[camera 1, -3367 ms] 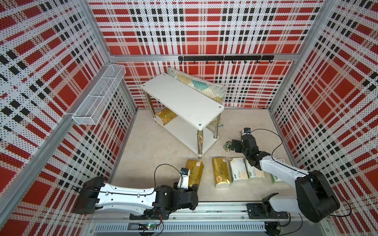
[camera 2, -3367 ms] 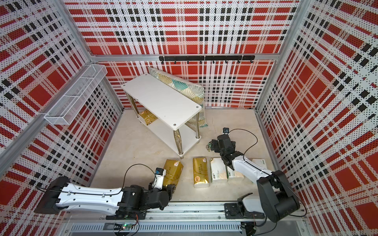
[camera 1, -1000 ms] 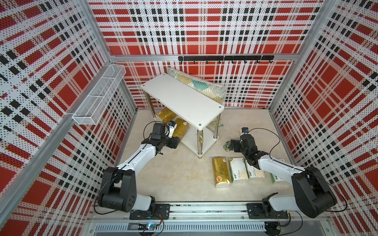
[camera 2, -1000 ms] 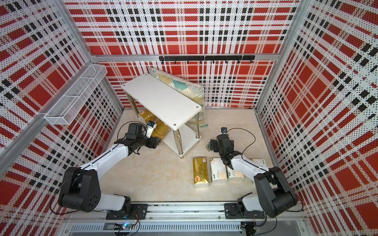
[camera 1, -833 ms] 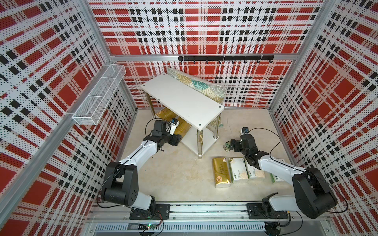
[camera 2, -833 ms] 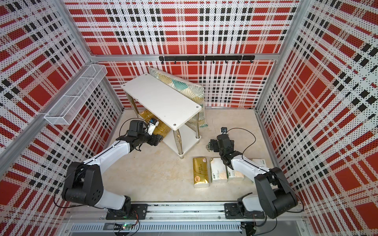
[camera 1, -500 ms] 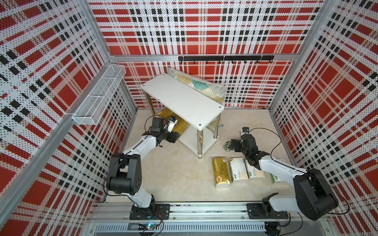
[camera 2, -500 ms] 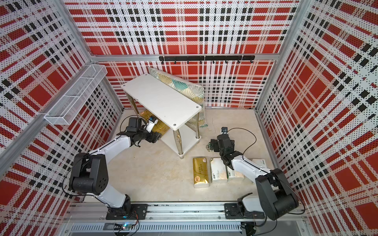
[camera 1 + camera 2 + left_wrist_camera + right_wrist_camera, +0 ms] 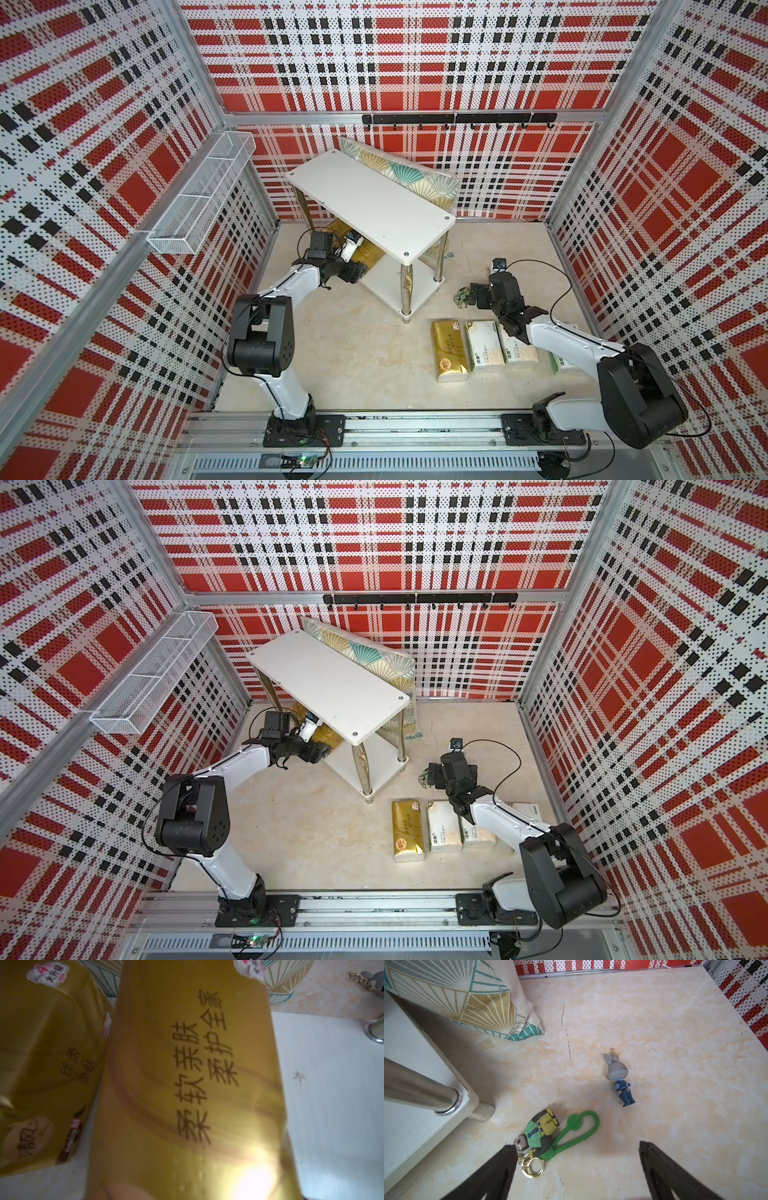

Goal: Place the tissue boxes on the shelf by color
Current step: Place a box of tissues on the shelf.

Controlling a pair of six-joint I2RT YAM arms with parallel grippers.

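Walls [image 9: 415,62] red/white/black plaid, dotted. Shelf [image 9: 374,203] white, chrome legs. Cushion [image 9: 407,174] teal & gold fans. Gold pack [image 9: 187,1084]; white packs [image 9: 484,347] w/ green trim. Desk [image 9: 353,353] beige marble.

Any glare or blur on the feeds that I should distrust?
Left wrist view: the shiny gold tissue pack fills the frame, slightly blurred, with a bright glare patch at its near end. Right wrist view: evenly lit and sharp on the green-strapped sloth keychain and grey rabbit figurine. Both top views: clear, though the white two-tier shelf shades its lower board.
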